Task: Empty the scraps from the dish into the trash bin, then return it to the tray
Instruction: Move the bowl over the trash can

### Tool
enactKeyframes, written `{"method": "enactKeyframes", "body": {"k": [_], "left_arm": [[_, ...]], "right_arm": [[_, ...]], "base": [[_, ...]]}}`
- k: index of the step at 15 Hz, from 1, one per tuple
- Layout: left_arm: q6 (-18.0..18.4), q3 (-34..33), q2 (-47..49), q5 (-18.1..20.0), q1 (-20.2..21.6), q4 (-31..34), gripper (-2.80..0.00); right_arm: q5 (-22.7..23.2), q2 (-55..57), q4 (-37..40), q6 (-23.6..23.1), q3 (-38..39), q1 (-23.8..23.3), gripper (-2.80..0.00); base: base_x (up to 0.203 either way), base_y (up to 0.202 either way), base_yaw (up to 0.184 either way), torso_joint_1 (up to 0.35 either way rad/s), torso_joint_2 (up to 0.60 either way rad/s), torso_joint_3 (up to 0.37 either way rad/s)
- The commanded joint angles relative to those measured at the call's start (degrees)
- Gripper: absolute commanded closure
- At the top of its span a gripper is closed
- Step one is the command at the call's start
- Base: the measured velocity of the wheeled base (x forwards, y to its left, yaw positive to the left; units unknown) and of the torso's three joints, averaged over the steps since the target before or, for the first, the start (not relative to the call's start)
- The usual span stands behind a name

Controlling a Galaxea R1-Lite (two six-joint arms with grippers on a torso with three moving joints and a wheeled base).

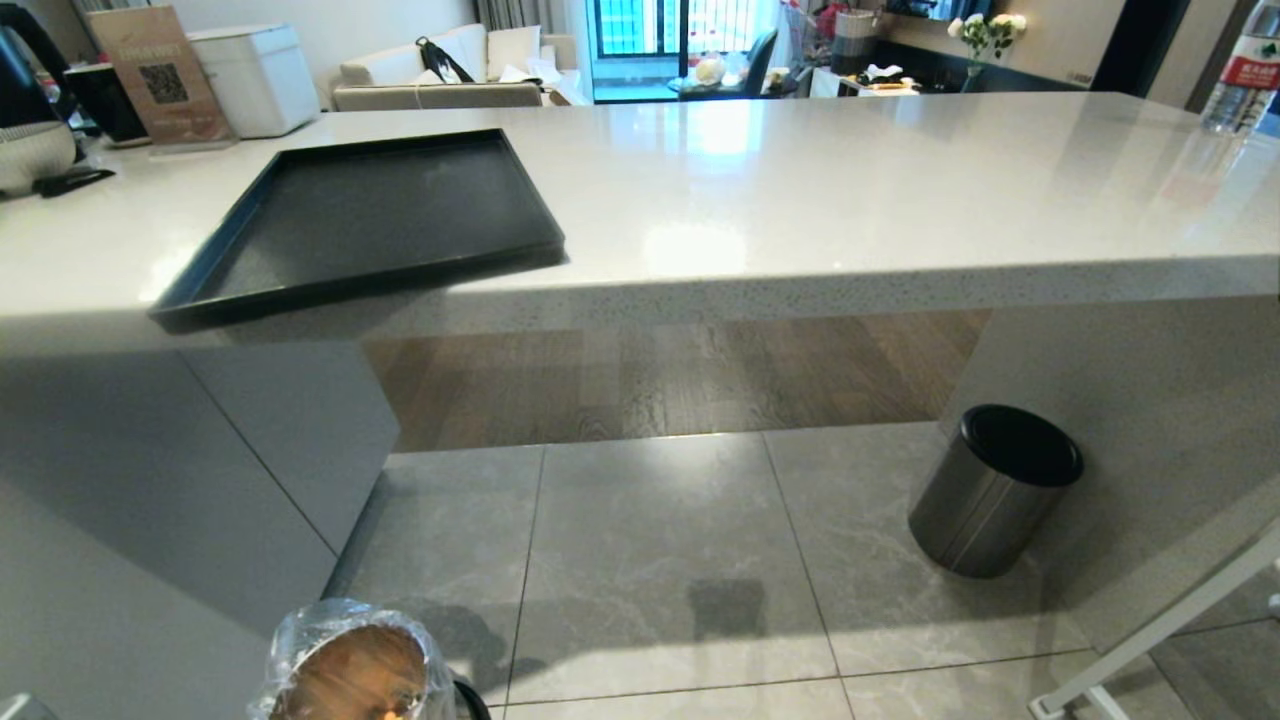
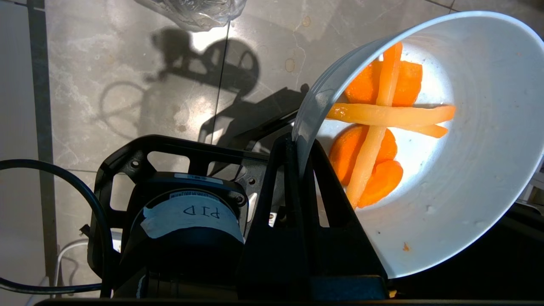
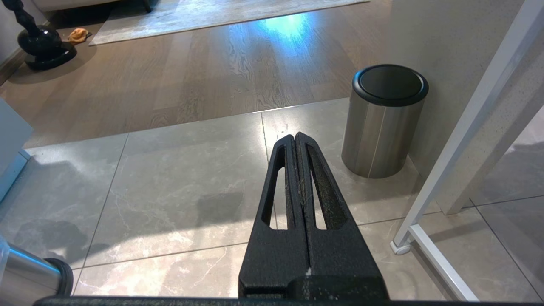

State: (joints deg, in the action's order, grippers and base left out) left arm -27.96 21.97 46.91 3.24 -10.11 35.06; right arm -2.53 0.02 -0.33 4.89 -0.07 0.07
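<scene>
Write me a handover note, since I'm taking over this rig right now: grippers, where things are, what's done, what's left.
Left gripper: shut on the rim of the dish, held tilted above the tiled floor.
Right gripper: shut, empty, parked low over the floor near the steel bin.
Scraps: orange chunks and pale sticks, all in the dish.
Trash bin: on the floor below the counter's near edge, bag over its rim; only the bag's edge shows from the left wrist.
Tray: empty on the counter.
Done: dish lifted off the tray and carried down.
Left: tip scraps into the trash bin, return dish to tray.
</scene>
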Motion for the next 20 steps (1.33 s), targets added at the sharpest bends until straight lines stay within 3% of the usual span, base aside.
{"method": "enactKeyframes", "body": {"k": [1, 7, 20], "left_arm": [[-0.16, 0.0, 0.02, 0.01, -0.17, 0.18, 0.0], [-0.25, -0.09, -0.06, 0.01, -0.62, 0.18, 0.0], [-0.43, 0.35, 0.02, -0.17, -2.11, 0.01, 0.0]], "right_arm": [[-0.02, -0.02, -0.02, 0.03, -0.01, 0.01, 0.0], [-0.02, -0.02, -0.02, 0.03, -0.01, 0.01, 0.0], [-0.02, -0.02, -0.02, 0.03, -0.01, 0.01, 0.0]], "base": [[0.0, 0.0, 0.0, 0.0, 0.0, 0.0], [0.0, -0.002, 0.01, 0.0, 0.0, 0.0], [0.0, -0.008, 0.162, 0.003, 0.0, 0.004]]}}
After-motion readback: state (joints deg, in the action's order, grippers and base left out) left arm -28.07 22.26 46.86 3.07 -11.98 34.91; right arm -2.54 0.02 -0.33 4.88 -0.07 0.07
